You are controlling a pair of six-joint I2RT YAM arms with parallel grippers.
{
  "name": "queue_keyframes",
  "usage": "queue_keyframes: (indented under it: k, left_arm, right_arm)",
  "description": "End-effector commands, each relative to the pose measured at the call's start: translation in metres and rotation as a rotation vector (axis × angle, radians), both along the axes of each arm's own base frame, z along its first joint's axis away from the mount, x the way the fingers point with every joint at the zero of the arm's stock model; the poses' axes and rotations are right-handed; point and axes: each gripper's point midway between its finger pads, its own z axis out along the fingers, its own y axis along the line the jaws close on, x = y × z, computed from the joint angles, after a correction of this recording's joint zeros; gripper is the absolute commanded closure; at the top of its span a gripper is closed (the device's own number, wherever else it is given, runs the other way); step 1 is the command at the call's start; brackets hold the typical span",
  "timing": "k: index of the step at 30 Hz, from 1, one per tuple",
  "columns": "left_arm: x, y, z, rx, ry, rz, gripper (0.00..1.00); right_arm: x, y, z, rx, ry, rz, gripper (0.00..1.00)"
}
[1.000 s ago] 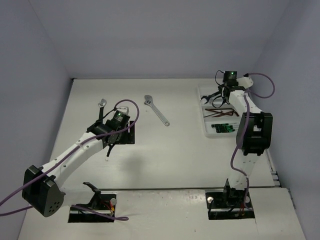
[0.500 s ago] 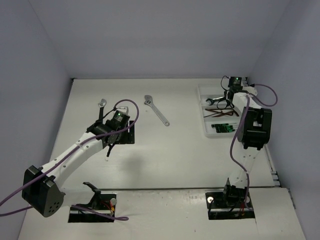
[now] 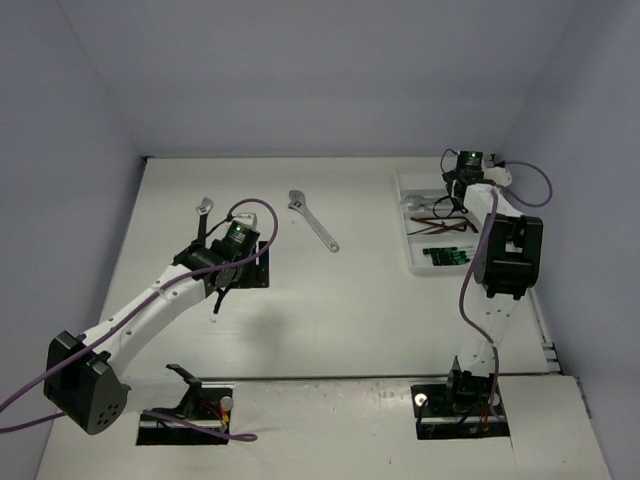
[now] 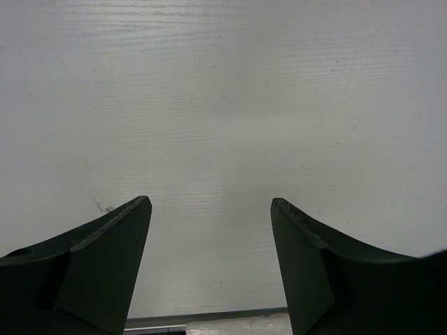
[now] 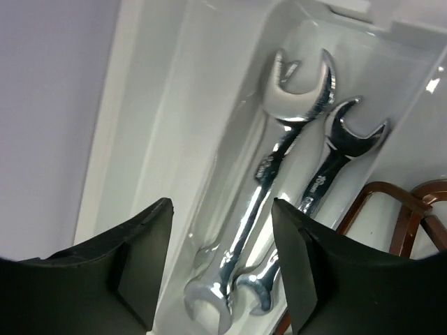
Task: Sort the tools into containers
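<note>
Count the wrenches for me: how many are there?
4. Two lie loose on the table: a long adjustable wrench mid-table and a small wrench beyond the left arm. Two open-end wrenches lie side by side in the tray's far compartment. The right arm may hide others.

Arm links: were white, with black joint housings.
Cables: were purple, in loose loops.
Wrist lights: glowed green.
Fingers: were matte black wedges.
</note>
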Motion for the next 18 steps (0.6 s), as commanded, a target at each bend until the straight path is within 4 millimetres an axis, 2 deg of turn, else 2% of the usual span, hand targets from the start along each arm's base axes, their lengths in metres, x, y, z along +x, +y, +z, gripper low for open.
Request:
queue_keyframes:
  k: [1,3,6,8,9,13,18]
  left_arm:
    - [0.011,-0.001,0.025,-0.016,-0.086,-0.002,0.34]
    - [0.013,-0.001,0.030,-0.011,-0.102,-0.008,0.33]
    - [0.015,0.001,0.037,-0.004,-0.127,-0.013,0.34]
    - [0.017,0.003,0.043,0.002,-0.146,-0.016,0.34]
    - [0.018,0.003,0.046,0.003,-0.153,-0.018,0.34]
    - [0.018,0.004,0.053,-0.002,-0.174,-0.025,0.34]
    - [0.013,0.004,0.053,-0.015,-0.170,-0.034,0.34]
  right_arm:
    - [0.015,0.028,0.121,-0.131,-0.208,0.201,0.43]
    - [0.015,0.065,0.127,-0.171,-0.205,0.371,0.43]
    - [0.007,0.148,0.125,-0.270,-0.200,0.775,0.42]
    - [-0.006,0.199,0.117,-0.321,-0.202,1.000,0.41]
    - [-0.012,0.218,0.113,-0.345,-0.200,1.088,0.41]
    - [-0.038,0.280,0.083,-0.504,-0.108,1.355,0.39]
    - [-0.056,0.331,0.055,-0.587,-0.057,1.525,0.38]
